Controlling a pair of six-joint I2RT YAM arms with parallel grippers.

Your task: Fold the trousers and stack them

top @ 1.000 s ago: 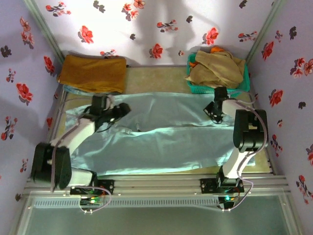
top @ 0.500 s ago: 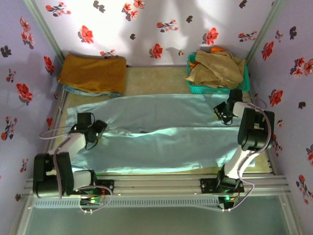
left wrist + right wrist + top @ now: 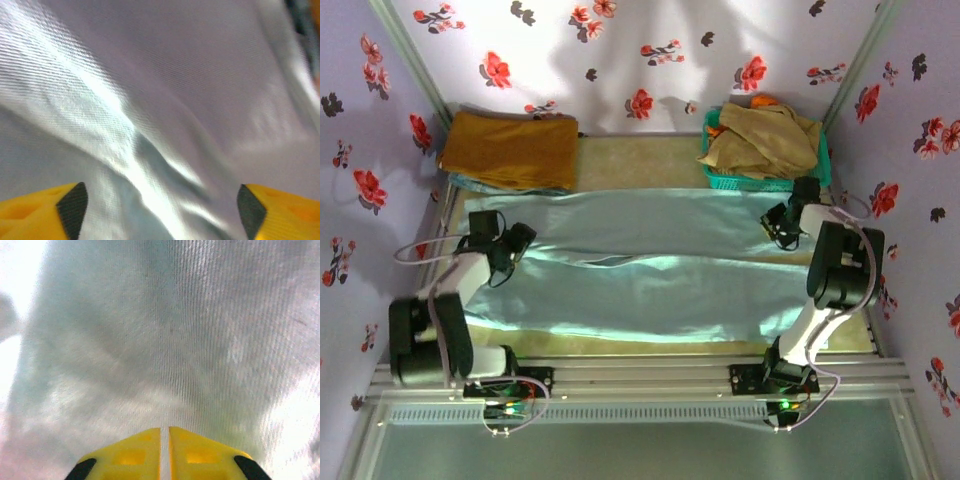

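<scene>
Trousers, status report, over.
Left gripper open over left end. Right gripper shut at right end. Trousers spread out full length. No other item on them.

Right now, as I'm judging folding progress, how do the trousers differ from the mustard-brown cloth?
The trousers are pale blue-grey; the mustard-brown cloth is ochre. The trousers lie spread long across the table; the mustard-brown cloth sits folded compact in the far-left corner. Both lie flat.

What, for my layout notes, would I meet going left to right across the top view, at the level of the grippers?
left gripper → trousers → right gripper
</scene>
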